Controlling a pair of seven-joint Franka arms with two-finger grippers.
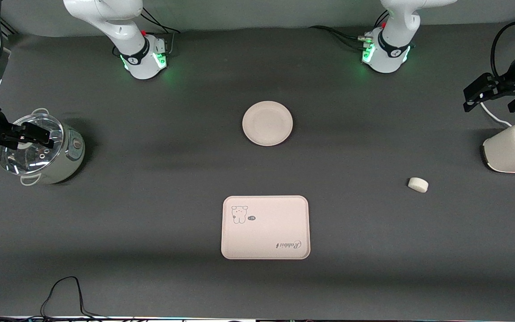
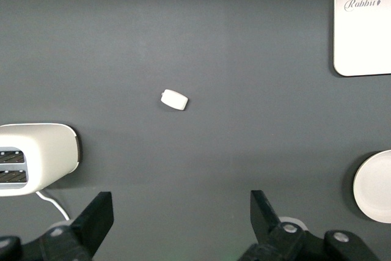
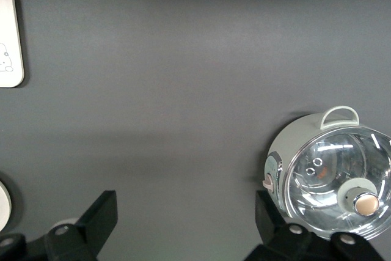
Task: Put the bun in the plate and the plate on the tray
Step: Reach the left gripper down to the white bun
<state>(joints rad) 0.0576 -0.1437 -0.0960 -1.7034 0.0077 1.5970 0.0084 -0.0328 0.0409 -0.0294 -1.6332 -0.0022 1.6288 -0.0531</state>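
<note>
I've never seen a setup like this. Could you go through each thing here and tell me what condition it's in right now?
bun: loose on the table, toward the left arm's end.
plate: empty, on the table.
tray: empty, nearer the front camera than the plate.
pot: glass lid on.
toaster: slots empty.
left gripper: open, holding nothing.
right gripper: open, holding nothing.

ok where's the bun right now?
In the front view the bun lies on the bare table toward the left arm's end, close to the toaster and a little nearer the camera, apart from the plate and tray.
</note>
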